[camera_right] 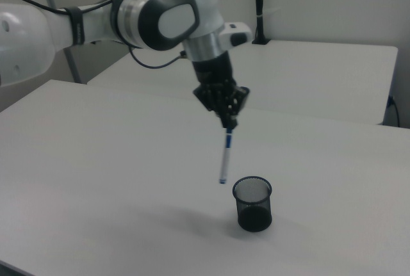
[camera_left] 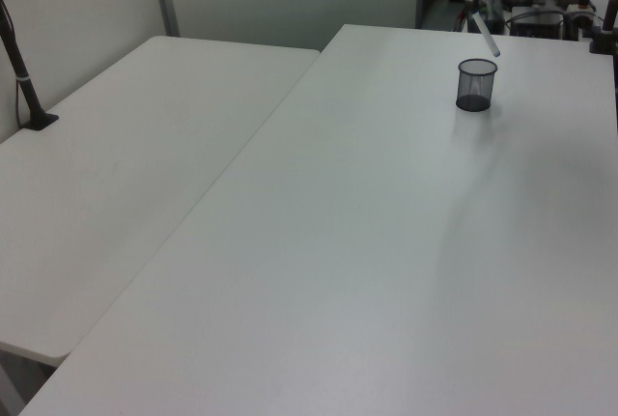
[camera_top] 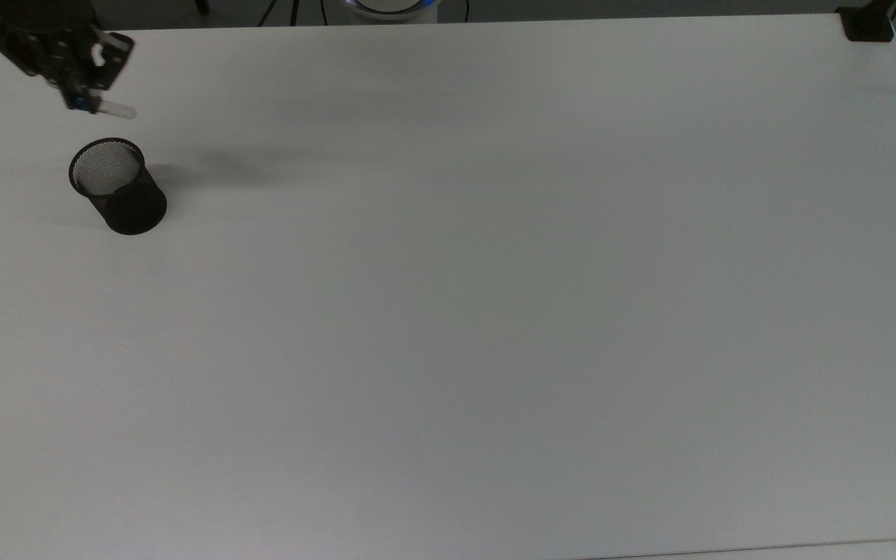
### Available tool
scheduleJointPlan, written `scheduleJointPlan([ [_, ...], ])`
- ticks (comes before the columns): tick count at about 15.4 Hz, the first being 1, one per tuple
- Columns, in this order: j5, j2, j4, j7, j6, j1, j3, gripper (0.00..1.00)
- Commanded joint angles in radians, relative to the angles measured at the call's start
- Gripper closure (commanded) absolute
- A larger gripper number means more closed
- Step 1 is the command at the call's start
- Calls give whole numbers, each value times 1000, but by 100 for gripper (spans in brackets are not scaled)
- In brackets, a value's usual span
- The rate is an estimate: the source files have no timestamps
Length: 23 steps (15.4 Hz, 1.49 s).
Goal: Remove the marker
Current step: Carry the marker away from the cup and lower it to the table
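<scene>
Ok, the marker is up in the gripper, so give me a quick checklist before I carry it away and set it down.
1. Gripper shut on the marker: ok, held by its top end.
2. Marker clear of the mesh cup: ok, its lower tip hangs above the rim and off to the right view's left.
3. Marker hanging straight: not ok, slightly tilted in the left view.
4. Cup upright: ok, standing on the table.
5. Cup emptied: ok, the top view shows only mesh inside.
6. Firmness of grip: cannot tell.
</scene>
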Motion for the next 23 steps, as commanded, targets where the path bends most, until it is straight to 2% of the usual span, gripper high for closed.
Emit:
scheduleJointPlan([
  [1,9,5,-28,1,-49,99,-4,85],
  [5,61,37,-112,2,-79,183,-4,85],
  [9,62,117,-112,25,-92,224,-5,83],
  [13,62,178,-106,73,-60,229,-4,81],
  [16,65,193,-104,74,-40,231,-4,61],
  [17,65,192,-104,74,-37,231,-4,42],
  [18,65,190,-103,76,-37,234,-4,6],
  [19,64,187,-89,85,-37,251,-4,0],
  [23,47,140,-66,206,-38,316,-5,0],
])
